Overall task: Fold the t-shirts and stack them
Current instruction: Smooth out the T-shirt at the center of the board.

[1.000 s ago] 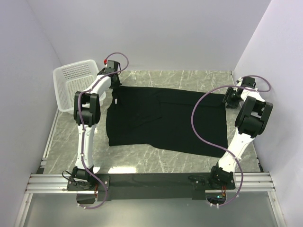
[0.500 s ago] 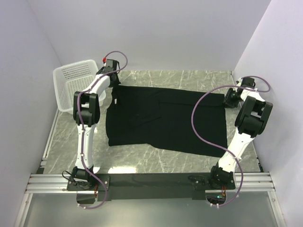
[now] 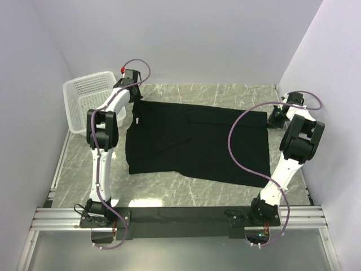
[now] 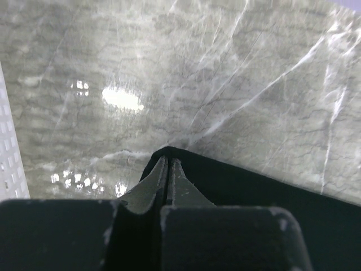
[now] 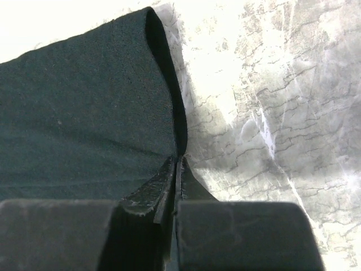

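Top external: arms (image 3: 102,127) outstretched to t-shirt (image 3: 197,141) corners.

The t-shirt (image 3: 194,141) lies spread across the table (image 3: 197,195); the basket (image 3: 90,87) sits at its far left.

The top external camera is looking down from high behind the arm bases, taking in the whole table (image 3: 197,195). The left wrist camera is peering close past the left gripper (image 4: 167,161) at the t-shirt (image 4: 271,214) near the far-left corner. The right wrist camera is doing likewise past the right gripper (image 5: 177,160) by the far-right edge. The overhead view is sharing both spots.
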{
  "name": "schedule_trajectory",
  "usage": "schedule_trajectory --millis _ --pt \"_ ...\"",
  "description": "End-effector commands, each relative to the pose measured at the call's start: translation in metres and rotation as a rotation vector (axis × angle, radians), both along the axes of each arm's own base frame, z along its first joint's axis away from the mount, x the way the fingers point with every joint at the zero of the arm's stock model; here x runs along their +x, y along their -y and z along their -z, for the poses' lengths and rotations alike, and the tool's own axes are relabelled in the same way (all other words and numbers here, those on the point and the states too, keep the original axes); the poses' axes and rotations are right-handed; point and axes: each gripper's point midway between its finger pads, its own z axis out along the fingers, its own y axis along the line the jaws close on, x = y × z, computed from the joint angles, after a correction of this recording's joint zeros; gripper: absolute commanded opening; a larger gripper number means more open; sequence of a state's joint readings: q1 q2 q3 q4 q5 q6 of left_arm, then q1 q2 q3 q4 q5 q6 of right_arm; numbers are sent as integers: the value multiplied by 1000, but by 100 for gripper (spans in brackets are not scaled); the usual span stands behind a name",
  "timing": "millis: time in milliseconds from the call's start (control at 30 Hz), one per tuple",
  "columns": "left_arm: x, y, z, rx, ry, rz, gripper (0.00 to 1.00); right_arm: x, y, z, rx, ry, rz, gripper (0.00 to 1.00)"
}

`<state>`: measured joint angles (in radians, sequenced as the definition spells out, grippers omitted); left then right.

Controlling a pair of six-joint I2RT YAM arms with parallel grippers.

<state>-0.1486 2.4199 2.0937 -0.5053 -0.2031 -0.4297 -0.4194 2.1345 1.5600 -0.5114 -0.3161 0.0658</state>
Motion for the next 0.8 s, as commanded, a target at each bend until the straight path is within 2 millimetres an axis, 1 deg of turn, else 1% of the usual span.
schedule_trajectory --millis 0,133,167,200,233,267,300,333,367,400,433,467,500,533,600,633,700,733,767 --pt "25 -12 -45 -2 130 -36 0 7 13 -5 -41 2 23 2" --pt "28 -15 -43 -8 133 -52 0 8 15 -6 -49 -4 28 1" --pt "30 -15 -44 -15 138 -56 0 9 16 -6 -49 -4 28 2" --pt "30 -14 -44 -18 136 -53 0 9 15 -7 -46 0 25 4" --pt "30 -14 -39 -23 129 -52 0 10 14 -7 -42 6 18 8" --pt "32 -12 -39 -39 130 -44 1 10 13 -9 -40 11 12 17" --pt "32 -9 -38 -48 127 -35 4 11 10 -11 -29 19 5 22" --pt "33 -8 -41 -56 137 -30 9 11 10 -12 -29 28 2 27" --pt "33 -6 -43 -64 143 -26 24 12 9 -18 -34 45 -1 36" --pt "34 -5 -45 -70 148 -21 31 12 9 -22 -35 57 -6 39" --pt "37 -4 -58 -74 180 -20 37 12 9 -28 -43 72 -11 40" --pt "37 -4 -62 -77 193 -18 47 13 9 -32 -50 83 -11 44" --pt "39 -3 -70 -83 211 -12 50 11 10 -34 -59 86 -17 46" --pt "41 -1 -82 -91 236 -6 52 12 11 -43 -74 105 -21 47" --pt "44 2 -98 -102 272 8 53 9 12 -47 -90 113 -31 47" --pt "44 6 -109 -121 292 29 54 9 11 -50 -94 118 -37 47" --pt "45 14 -124 -151 329 69 54 6 12 -59 -121 134 -57 48" --pt "42 23 -144 -180 365 113 54 3 10 -64 -129 142 -65 48" --pt "40 27 -155 -185 389 136 55 1 10 -66 -134 145 -71 49"
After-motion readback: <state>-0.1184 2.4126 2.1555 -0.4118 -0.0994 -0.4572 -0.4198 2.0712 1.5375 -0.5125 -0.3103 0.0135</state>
